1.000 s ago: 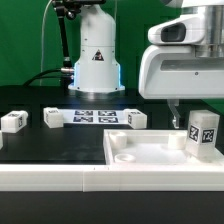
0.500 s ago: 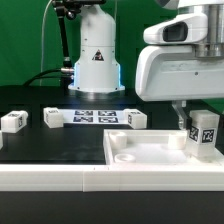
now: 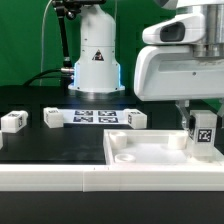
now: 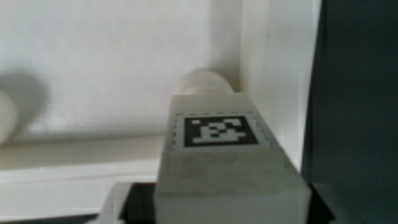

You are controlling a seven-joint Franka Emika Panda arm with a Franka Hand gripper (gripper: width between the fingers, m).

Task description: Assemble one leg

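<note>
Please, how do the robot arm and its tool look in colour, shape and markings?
The arm is white and rounded, with a black triangle mark on its base, a blue glowing ring below it, and black cables beside it. The tool has a boxy white-grey housing and thin grey fingers.

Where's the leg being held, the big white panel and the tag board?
the leg (image 3: 205,131): exterior view, tagged face.
the white panel (image 3: 155,148): exterior view, bare top.
the marker board (image 3: 95,117): exterior view, its middle.
</note>
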